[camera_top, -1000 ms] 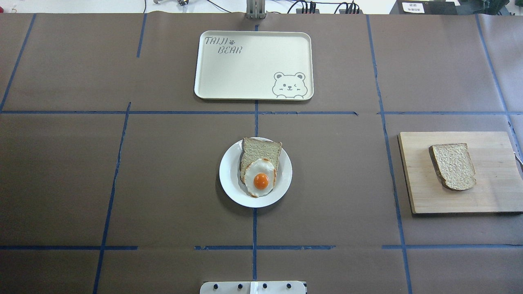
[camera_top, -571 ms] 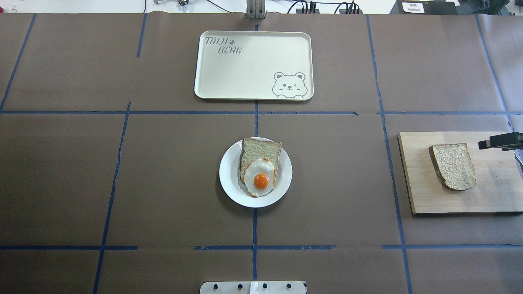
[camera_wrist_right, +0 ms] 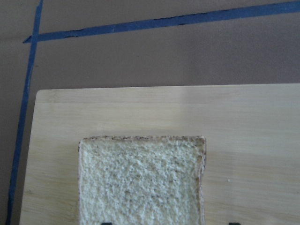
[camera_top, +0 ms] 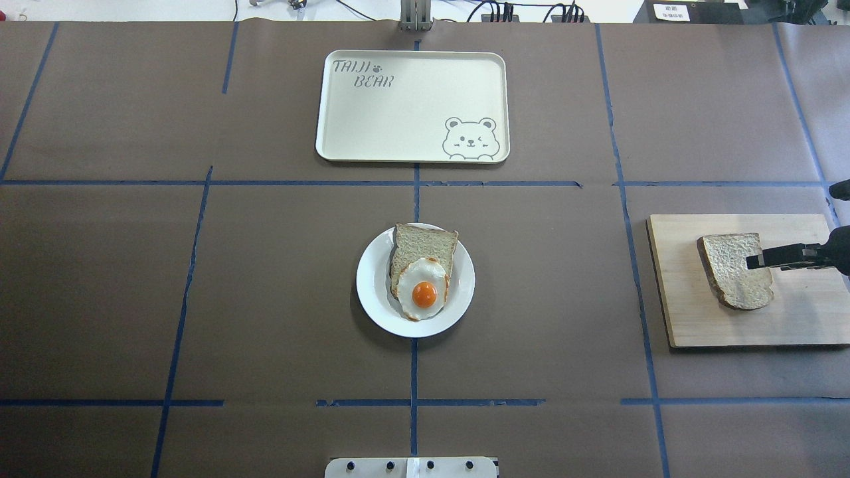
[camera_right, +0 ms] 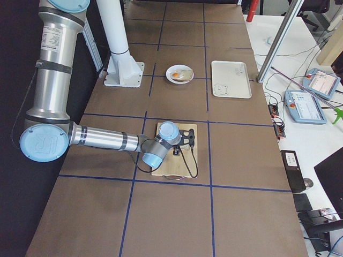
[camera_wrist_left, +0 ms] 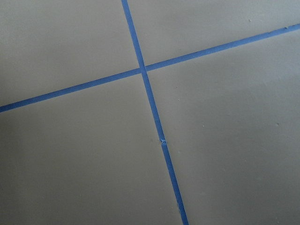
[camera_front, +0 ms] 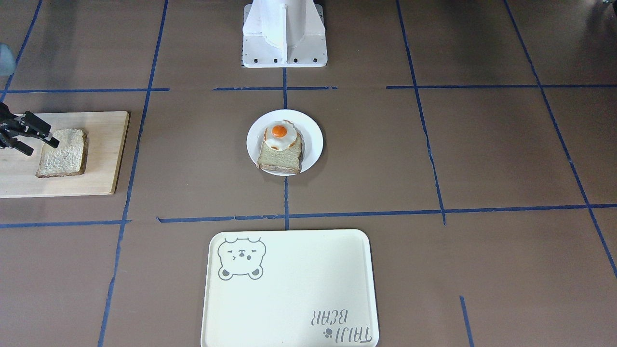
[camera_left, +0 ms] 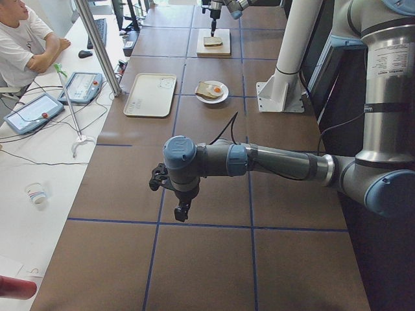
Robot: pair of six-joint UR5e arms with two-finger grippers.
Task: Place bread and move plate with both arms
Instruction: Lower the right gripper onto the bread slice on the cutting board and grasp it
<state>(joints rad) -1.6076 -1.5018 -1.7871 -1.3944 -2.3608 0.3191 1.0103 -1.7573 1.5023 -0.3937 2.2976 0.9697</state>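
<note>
The bread (camera_top: pixel 730 265) lies flat on a wooden cutting board (camera_top: pixel 797 318) at the table's right side. It also shows in the front view (camera_front: pixel 65 156) and fills the lower part of the right wrist view (camera_wrist_right: pixel 140 183). My right gripper (camera_top: pixel 757 260) hangs open just above it, fingers spread about the slice's width, touching nothing. The white plate (camera_top: pixel 375 295) sits mid-table and carries another slice topped with a fried egg (camera_top: pixel 424 287). My left gripper (camera_left: pixel 178 204) shows only in the exterior left view, over bare table far from the plate; I cannot tell whether it is open.
A cream tray with a bear drawing (camera_top: pixel 412 99) lies at the far side of the table, beyond the plate. The robot's white pedestal (camera_front: pixel 284 33) stands at the near edge. Blue tape lines cross the brown table cover.
My right gripper has come in from the table's right edge and moved left over the cutting board, from beside the bread's far corner to above the slice. Nothing else has moved.
</note>
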